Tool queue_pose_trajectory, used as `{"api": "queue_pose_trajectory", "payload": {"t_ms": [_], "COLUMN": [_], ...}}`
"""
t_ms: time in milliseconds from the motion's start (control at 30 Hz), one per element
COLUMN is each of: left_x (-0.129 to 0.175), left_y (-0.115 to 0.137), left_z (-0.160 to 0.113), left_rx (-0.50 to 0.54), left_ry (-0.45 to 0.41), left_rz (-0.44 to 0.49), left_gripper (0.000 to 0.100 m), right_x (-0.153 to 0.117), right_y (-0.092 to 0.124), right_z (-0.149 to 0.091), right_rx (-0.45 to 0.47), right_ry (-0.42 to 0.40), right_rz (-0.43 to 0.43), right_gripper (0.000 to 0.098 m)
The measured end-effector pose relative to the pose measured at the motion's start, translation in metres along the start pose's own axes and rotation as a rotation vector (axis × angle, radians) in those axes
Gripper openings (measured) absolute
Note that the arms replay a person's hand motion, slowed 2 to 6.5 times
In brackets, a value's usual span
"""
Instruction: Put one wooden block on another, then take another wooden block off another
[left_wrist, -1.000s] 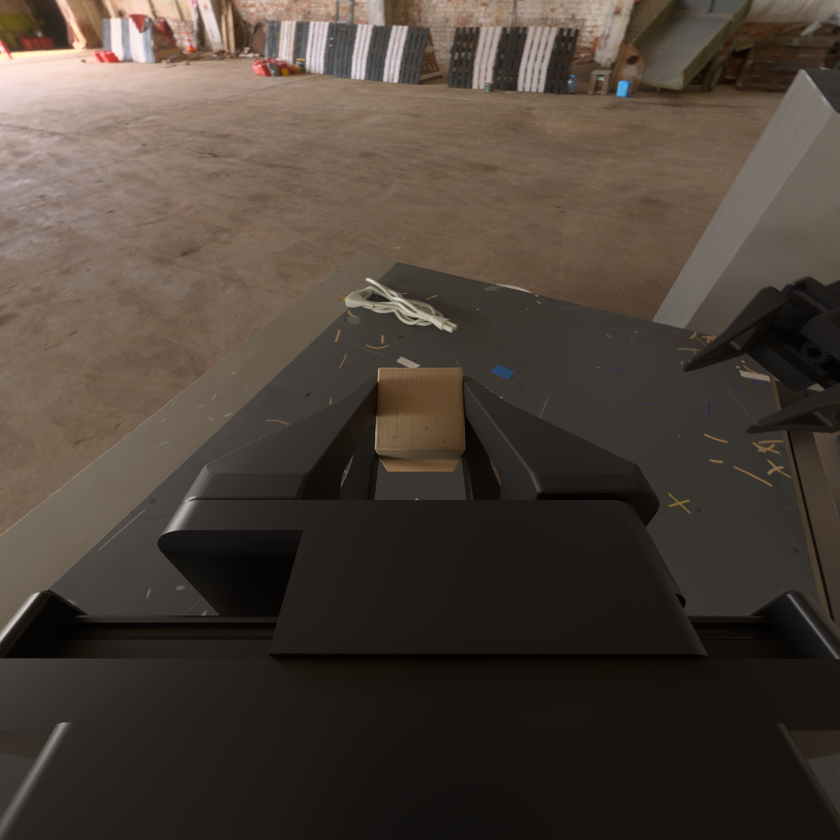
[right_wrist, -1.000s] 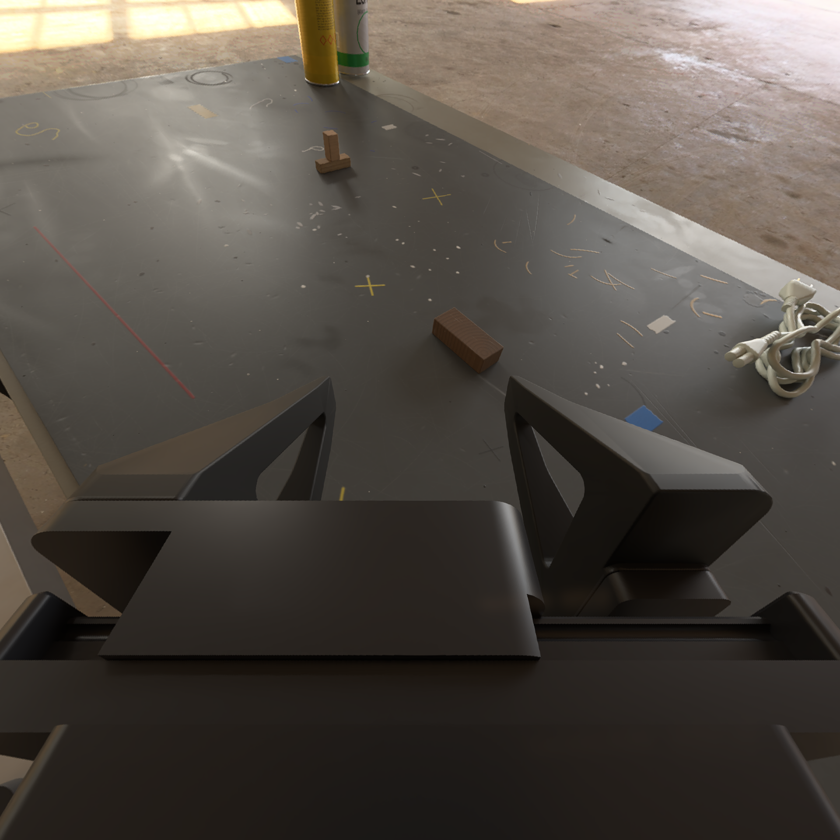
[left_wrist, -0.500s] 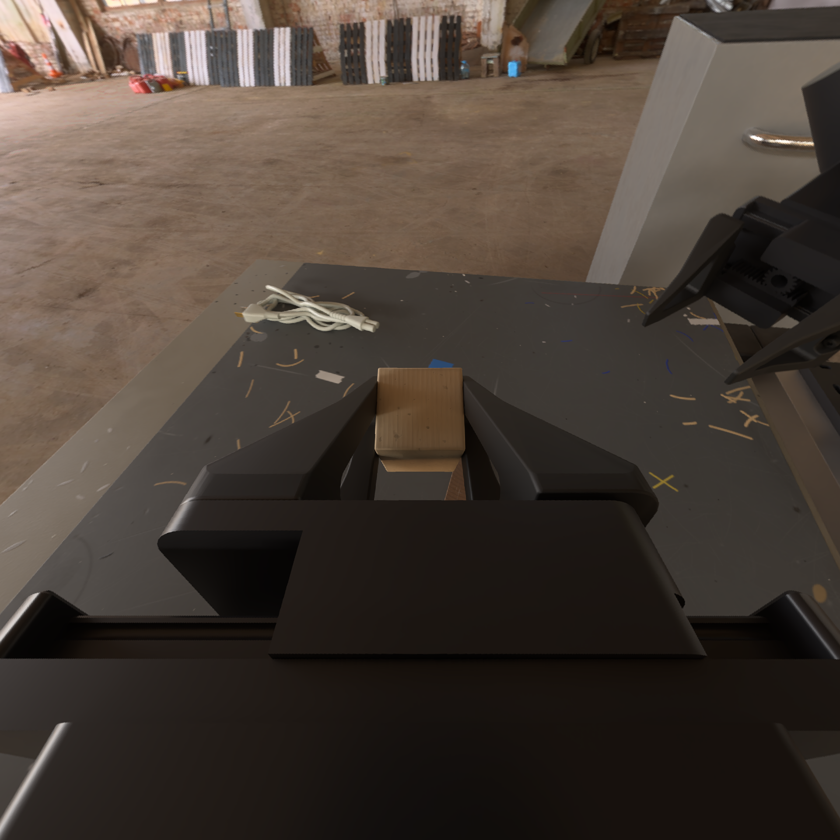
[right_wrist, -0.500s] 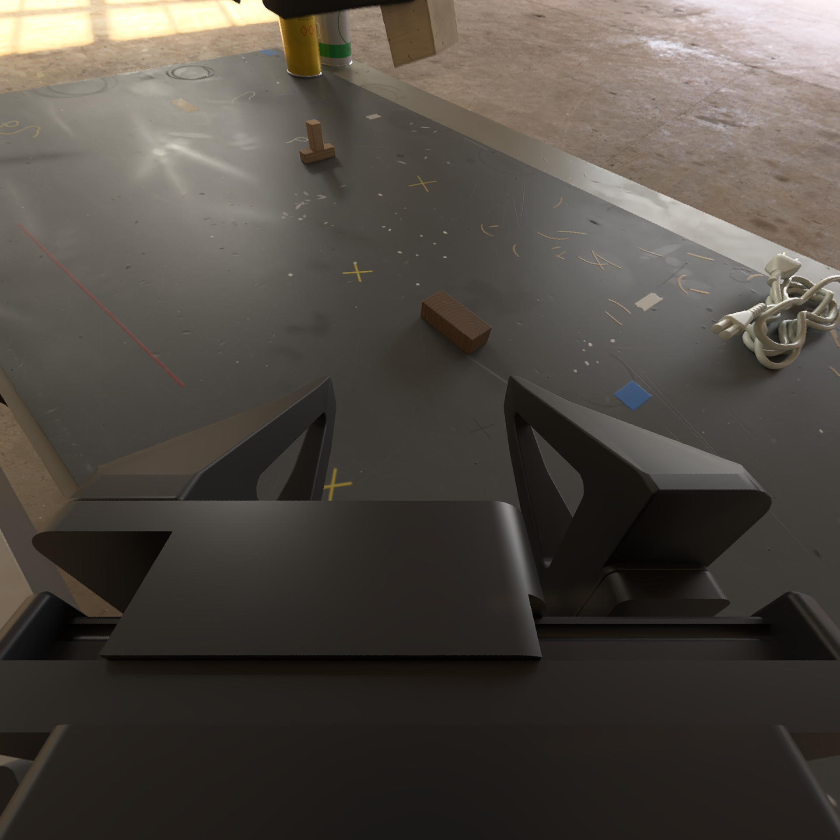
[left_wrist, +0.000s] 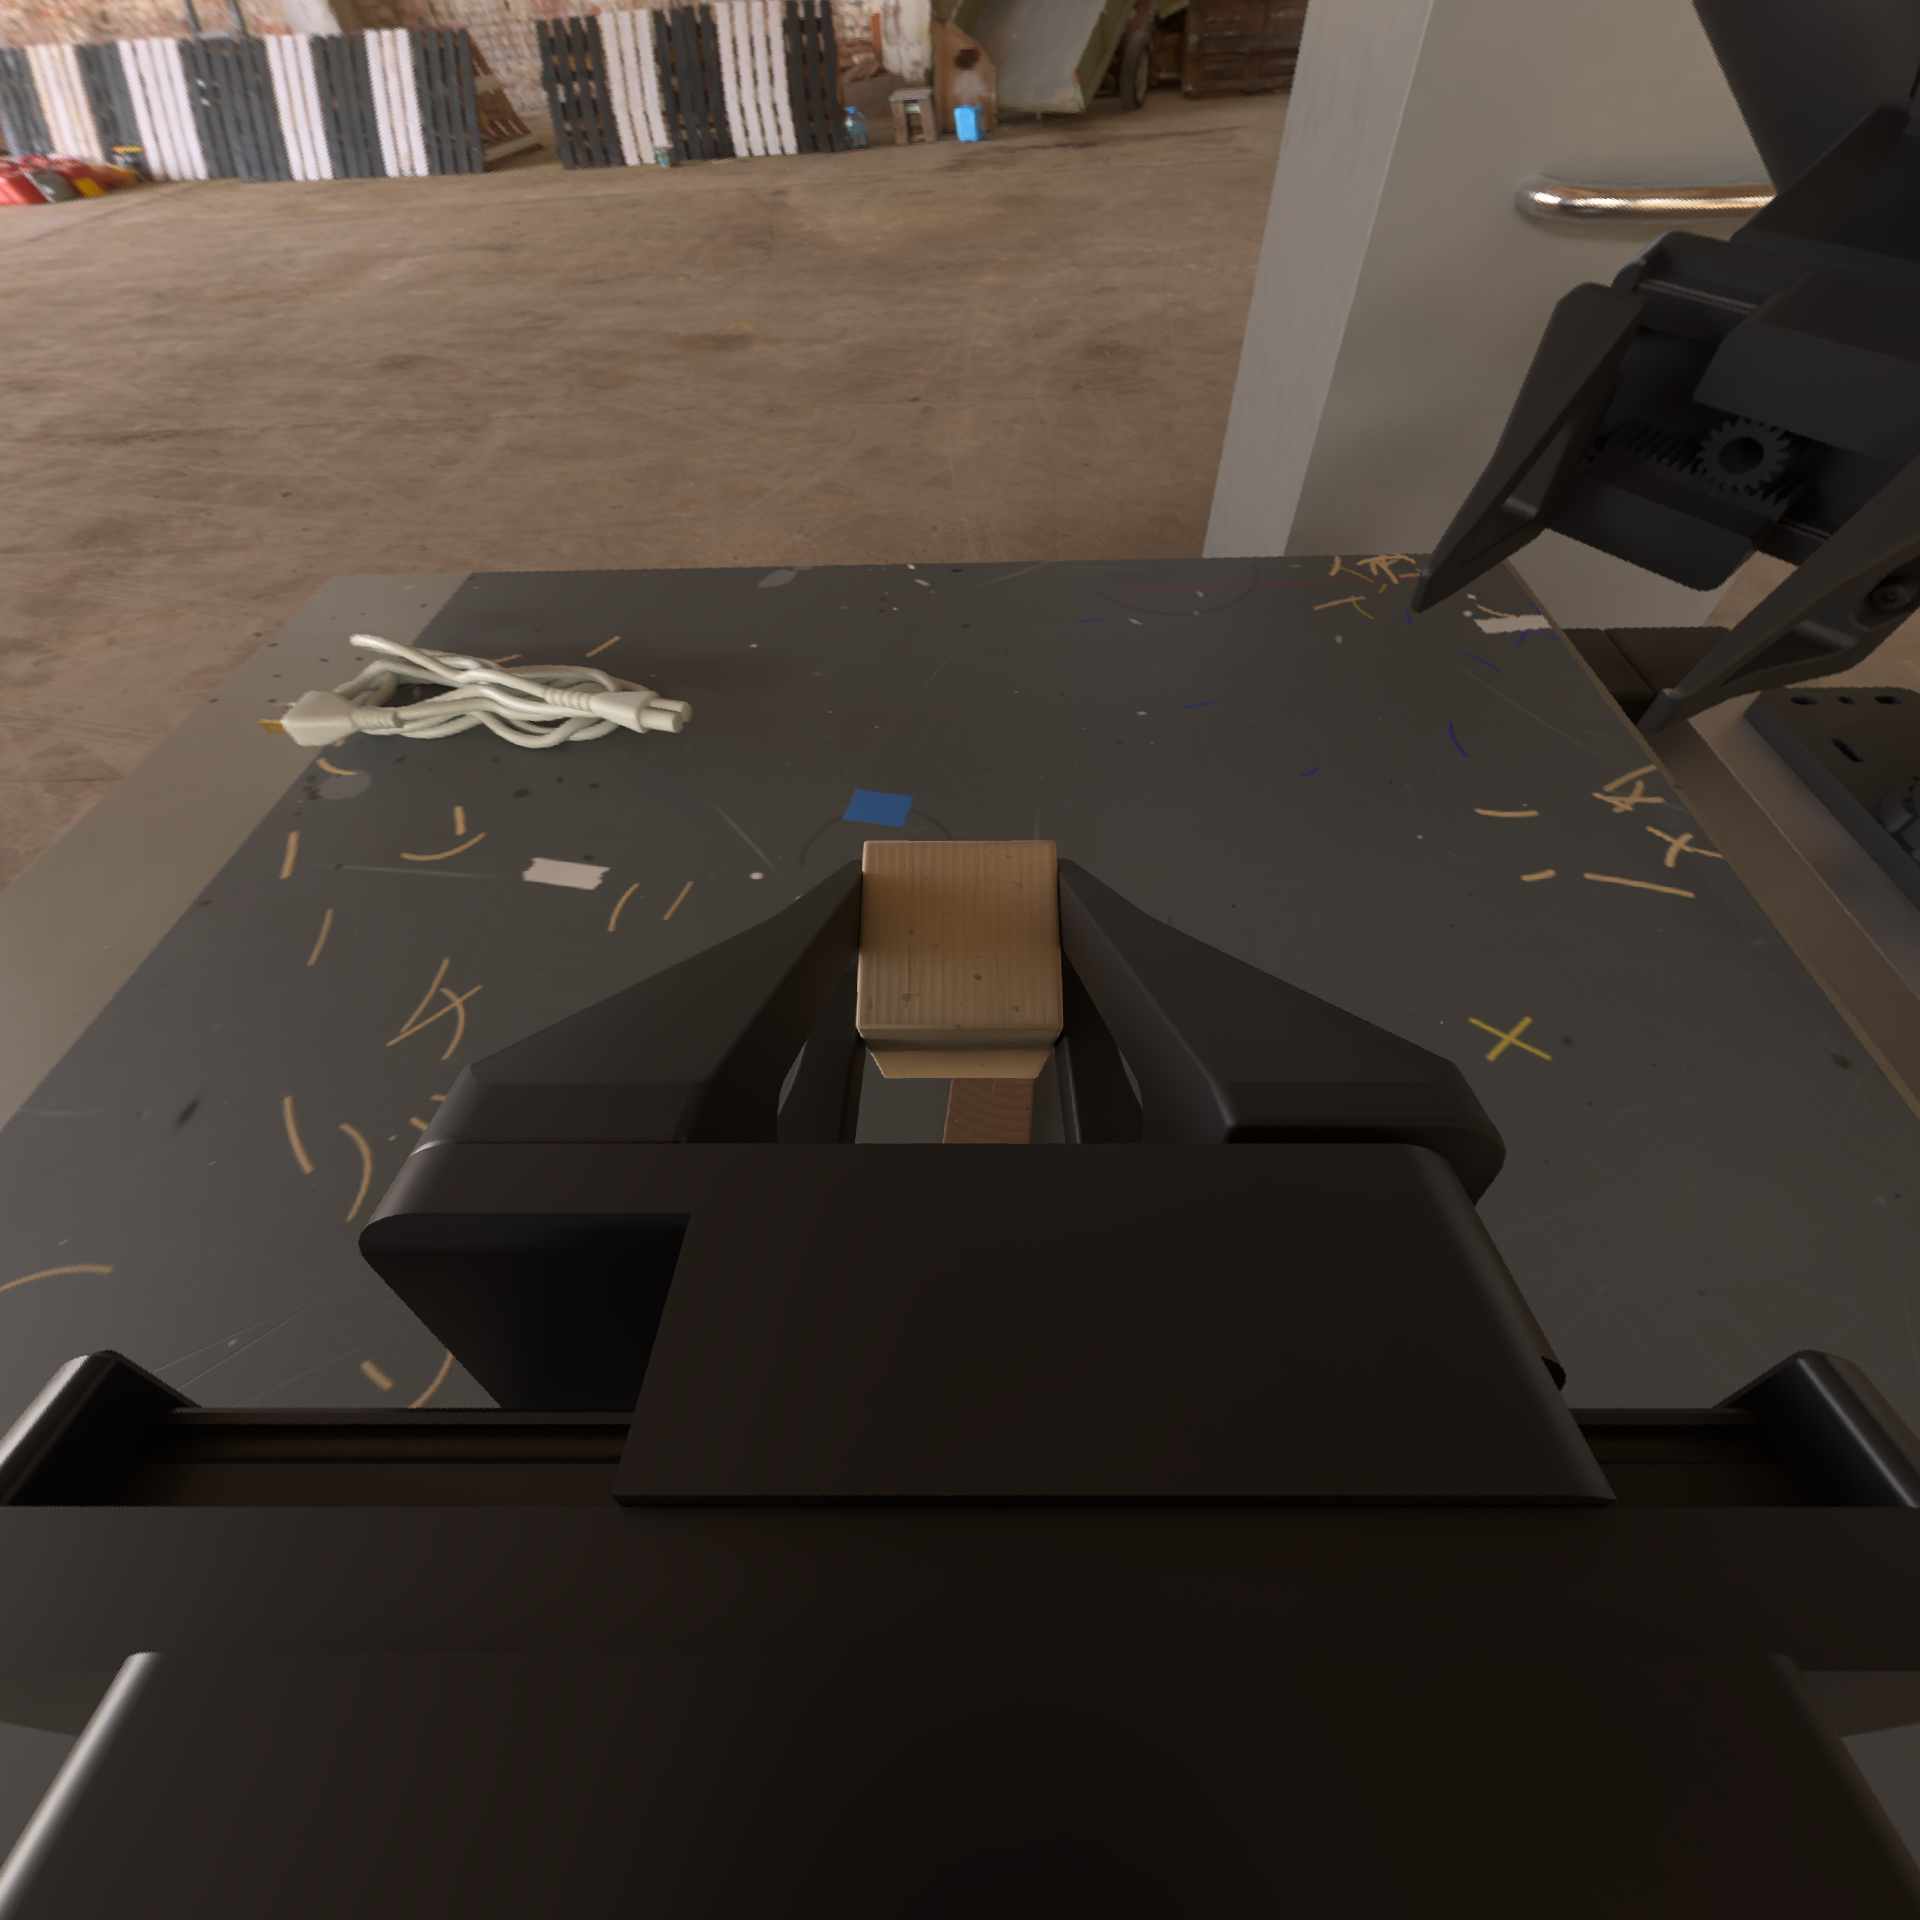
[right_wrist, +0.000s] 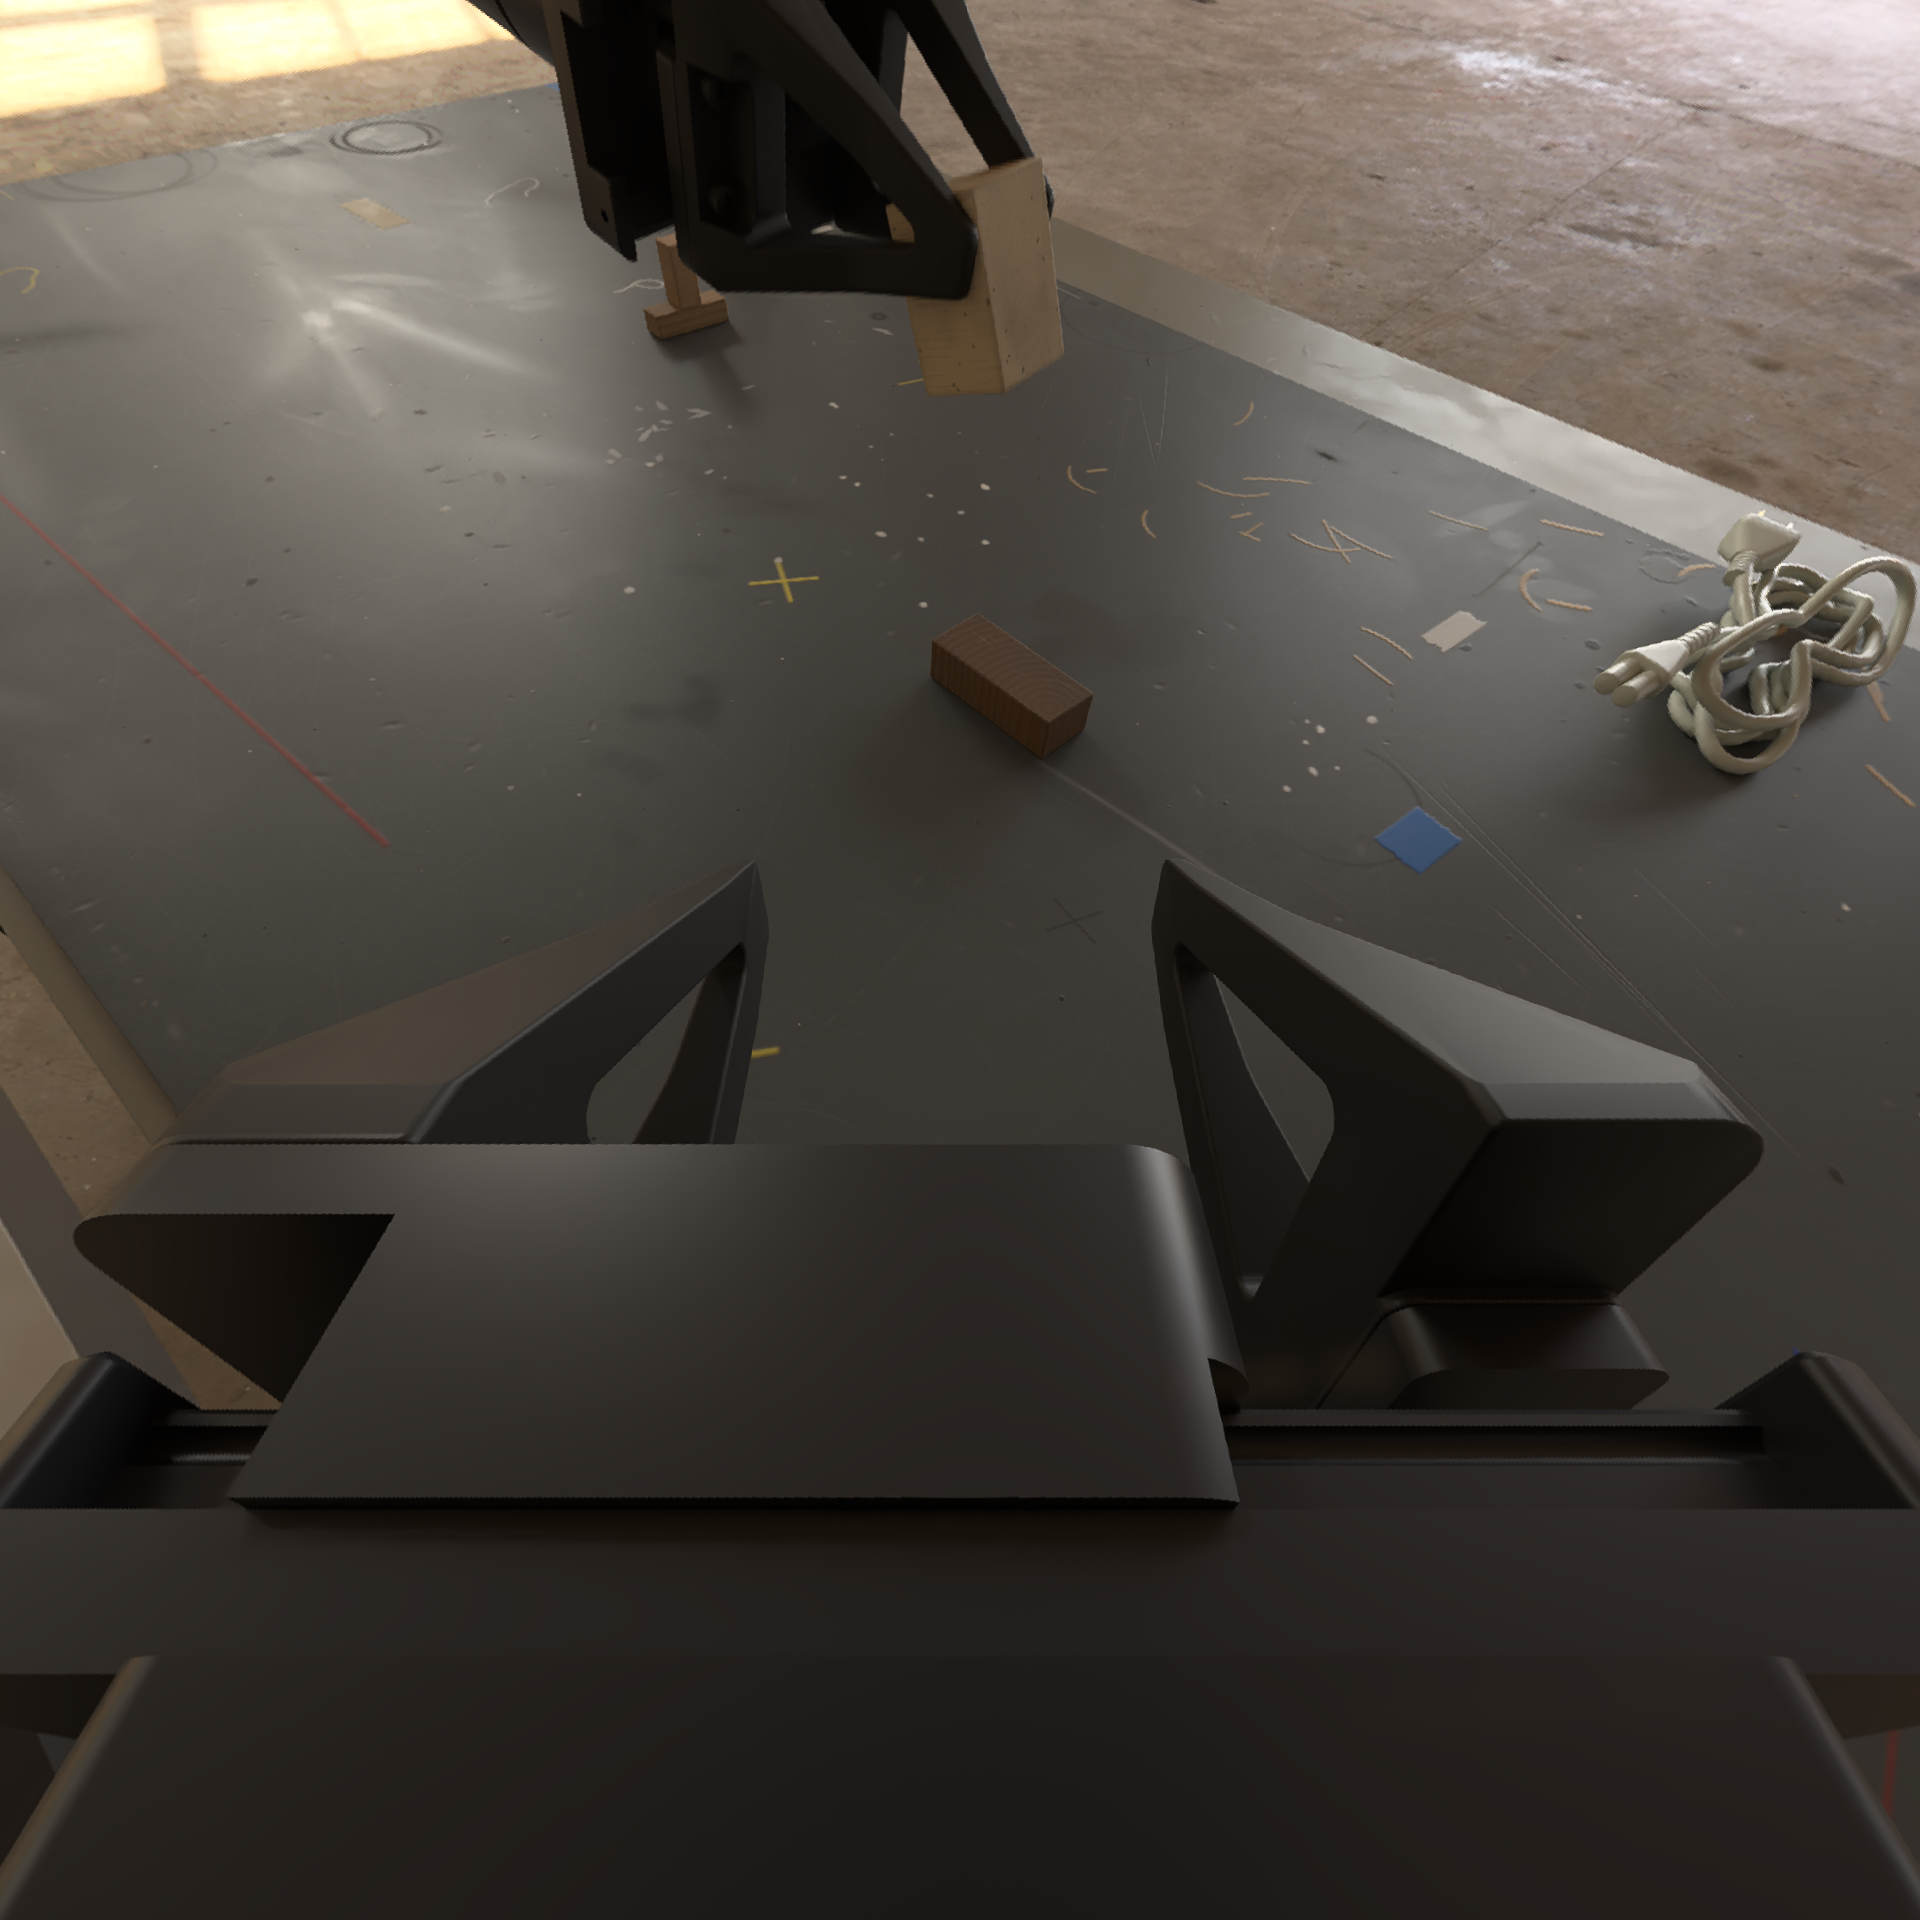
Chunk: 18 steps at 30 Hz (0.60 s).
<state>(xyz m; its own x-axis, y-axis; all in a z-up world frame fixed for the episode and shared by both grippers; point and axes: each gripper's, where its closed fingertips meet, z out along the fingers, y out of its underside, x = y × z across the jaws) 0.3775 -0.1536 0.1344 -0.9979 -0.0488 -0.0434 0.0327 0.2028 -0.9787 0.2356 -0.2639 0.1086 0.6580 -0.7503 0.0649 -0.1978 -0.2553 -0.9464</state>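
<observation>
My left gripper (left_wrist: 958, 899) is shut on a pale wooden block (left_wrist: 956, 956) and holds it well above the dark table (left_wrist: 1195, 790). In the right wrist view that gripper (right_wrist: 982, 223) and its pale block (right_wrist: 987, 291) hang over the far part of the table. A dark brown block (right_wrist: 1010, 698) lies flat mid-table, below and nearer than the held block; a sliver of it shows under the pale block in the left wrist view (left_wrist: 987, 1110). A small upright block stands on a flat one (right_wrist: 681, 301) far back, partly hidden. My right gripper (right_wrist: 958, 904) is open and empty.
A coiled white power cable (right_wrist: 1766, 665) lies near the table's right edge; it also shows in the left wrist view (left_wrist: 468, 704). A blue tape square (right_wrist: 1416, 837) sits close to the right gripper. A grey cabinet with a metal handle (left_wrist: 1351, 312) stands beyond the table.
My left gripper has carried the pale block toward the middle of the table and into the right wrist view. The right gripper stayed open and shifted slightly.
</observation>
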Motion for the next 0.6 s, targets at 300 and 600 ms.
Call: {"api": "queue_pose_trajectory", "payload": {"t_ms": [300,600], "left_x": [0.006,0.007], "left_y": [0.017,0.033], "left_z": [0.023,0.039], "left_rx": [-0.023,-0.096], "left_ry": [0.072,0.109], "left_rz": [-0.015,0.001], "left_gripper": [0.028,0.028], "right_x": [0.004,0.005], "right_y": [0.004,0.007], "right_z": [-0.003,-0.005], "right_rx": [-0.007,-0.010], "right_ry": [0.009,0.012], "right_rz": [0.005,0.013], "right_gripper": [0.0633,0.0632]}}
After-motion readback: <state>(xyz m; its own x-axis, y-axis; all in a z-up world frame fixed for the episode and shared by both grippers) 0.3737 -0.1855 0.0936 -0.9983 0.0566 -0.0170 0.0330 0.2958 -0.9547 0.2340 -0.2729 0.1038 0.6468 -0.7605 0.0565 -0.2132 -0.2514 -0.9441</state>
